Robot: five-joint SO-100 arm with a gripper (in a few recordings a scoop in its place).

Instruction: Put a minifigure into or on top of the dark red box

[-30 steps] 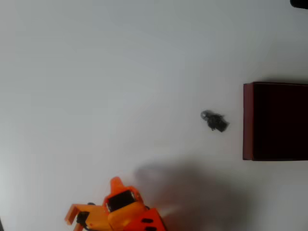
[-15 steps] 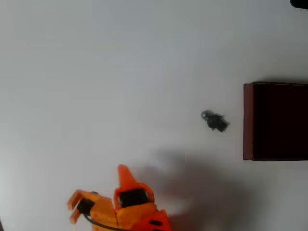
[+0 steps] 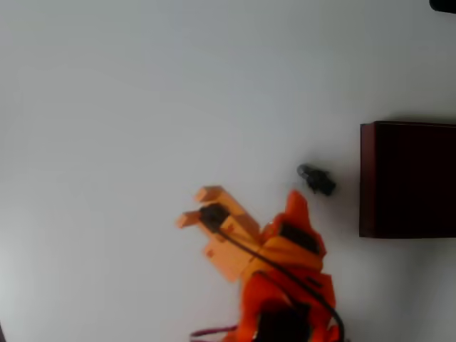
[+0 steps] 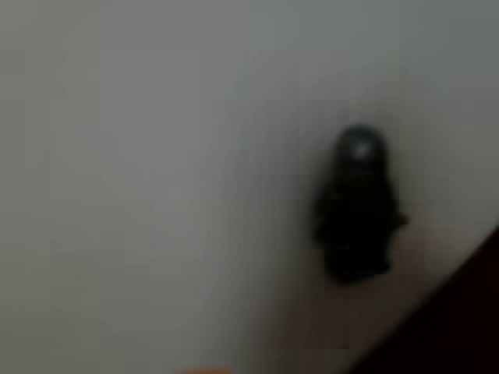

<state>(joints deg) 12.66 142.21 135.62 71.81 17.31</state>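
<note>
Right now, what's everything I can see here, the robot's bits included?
minifigure: one, dark grey-black with a shiny rounded head, lying on the table just left of the box in the overhead view, apart from it; blurred in the wrist view.
box: one, dark red walls, almost black inside, at the right edge of the overhead view.
table: one, white, under everything.
dark thing: one, at the top right corner, too cut off to name.
gripper: one, orange, open, below left of the minifigure, not touching it.

plain white table (image 3: pixel 142 107); small dark object (image 3: pixel 443 4) at top right corner, overhead view.
</note>
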